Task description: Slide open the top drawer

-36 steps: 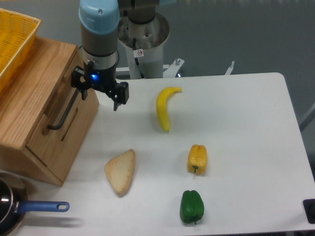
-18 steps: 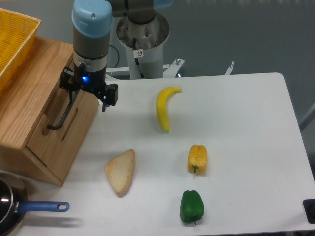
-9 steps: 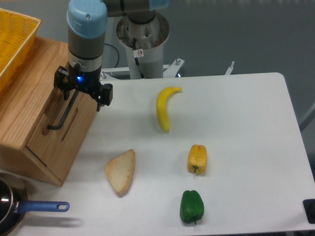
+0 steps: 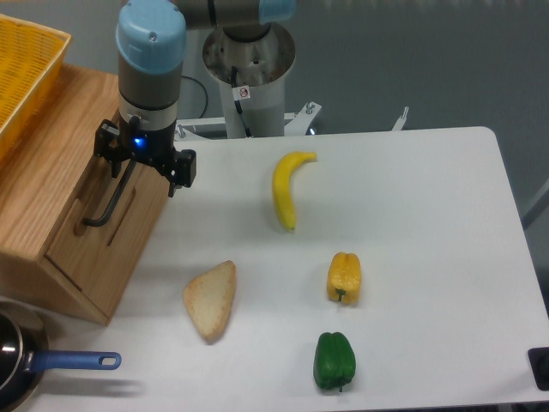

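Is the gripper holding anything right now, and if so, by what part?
Nothing is clearly held. The gripper straddles the upper end of the top drawer's black bar handle, fingers spread either side.

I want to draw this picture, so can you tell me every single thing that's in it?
Drawer cabinet: one, light wood, left edge of table.
Top drawer: one, light wood, cabinet front, shut.
Bar handle: one, black, on the top drawer.
Basket: one, yellow, on the cabinet.
Banana: one, yellow, table middle.
Bread slice: one, tan, front of cabinet.
Yellow pepper: one, right of bread.
Green pepper: one, near front edge.
Pan: one, blue handle, bottom-left corner.
Table: one, white.
Gripper: one, black, fingers open either side of the handle's upper end.
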Robot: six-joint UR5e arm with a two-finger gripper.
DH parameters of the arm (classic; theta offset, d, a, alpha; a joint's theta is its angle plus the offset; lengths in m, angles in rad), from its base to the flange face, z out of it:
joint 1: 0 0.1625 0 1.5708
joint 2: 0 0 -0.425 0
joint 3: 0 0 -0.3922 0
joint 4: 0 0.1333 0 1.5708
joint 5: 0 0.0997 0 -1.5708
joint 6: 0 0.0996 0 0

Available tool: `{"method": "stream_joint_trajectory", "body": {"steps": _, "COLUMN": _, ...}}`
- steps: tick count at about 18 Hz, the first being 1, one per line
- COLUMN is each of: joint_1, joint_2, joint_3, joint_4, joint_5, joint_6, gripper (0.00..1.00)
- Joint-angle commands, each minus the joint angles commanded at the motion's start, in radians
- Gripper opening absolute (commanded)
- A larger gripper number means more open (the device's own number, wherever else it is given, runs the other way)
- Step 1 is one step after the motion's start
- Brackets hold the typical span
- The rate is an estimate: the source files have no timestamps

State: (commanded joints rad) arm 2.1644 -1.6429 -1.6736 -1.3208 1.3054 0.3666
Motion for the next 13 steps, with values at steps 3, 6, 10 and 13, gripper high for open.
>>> {"method": "stream_joint_trajectory", "body": {"steps": 3, "joint_1": -0.002, "joint_2": -0.006, "joint_3": 0.000, "joint_4": 0.002, "joint_5": 0.000, "joint_6": -0.008, "gripper": 1.00}}
{"method": "stream_joint_trajectory", "body": {"steps": 6, "joint_1": -0.002, "joint_2": -0.011, "joint_3": 0.000, "joint_4": 0.002, "joint_5": 0.002, "joint_6": -0.008, "gripper": 1.00}}
{"method": "stream_joint_trajectory", "body": {"steps": 10, "joint_1": -0.002, "joint_2": -0.012, "joint_3": 0.000, "joint_4": 0.002, "joint_5": 0.002, "joint_6": -0.008, "gripper": 1.00}}
{"method": "stream_joint_trajectory", "body": {"steps": 13, "joint_1": -0.002, "joint_2": -0.014, "joint_3": 0.000, "joint_4": 0.002, "joint_5": 0.008, "joint_6": -0.008, "gripper": 1.00}}
